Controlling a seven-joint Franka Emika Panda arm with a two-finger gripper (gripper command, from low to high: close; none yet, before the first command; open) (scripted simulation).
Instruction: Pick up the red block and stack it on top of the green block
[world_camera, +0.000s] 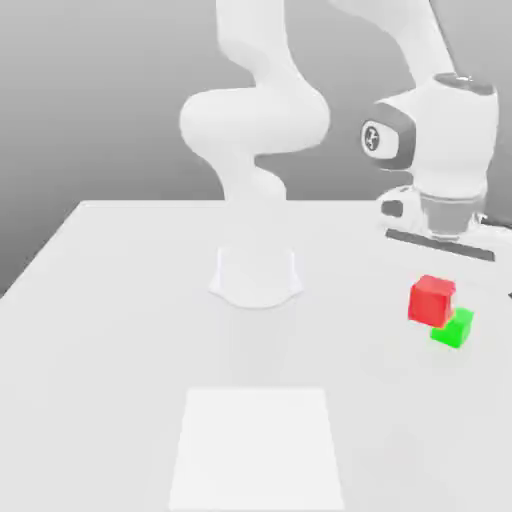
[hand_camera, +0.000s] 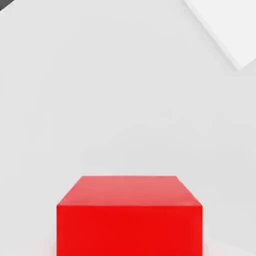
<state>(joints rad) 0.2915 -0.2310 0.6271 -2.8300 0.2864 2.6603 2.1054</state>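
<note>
In the exterior view the red block (world_camera: 432, 300) hangs just under my gripper (world_camera: 437, 264) at the right of the table. It sits higher than the green block (world_camera: 453, 327) and overlaps the green block's upper left corner. The green block rests on the table (world_camera: 120, 330) and looks slightly smaller. In the hand view the red block (hand_camera: 129, 217) looms large and close, with bare table beyond it. The gripper is shut on the red block. Whether red touches green I cannot tell.
The arm's white base (world_camera: 255, 275) stands mid-table, to the exterior view's left of the blocks. A flat, brighter white square patch (world_camera: 258, 450) lies on the table near the front edge, and its corner (hand_camera: 227, 25) shows in the hand view.
</note>
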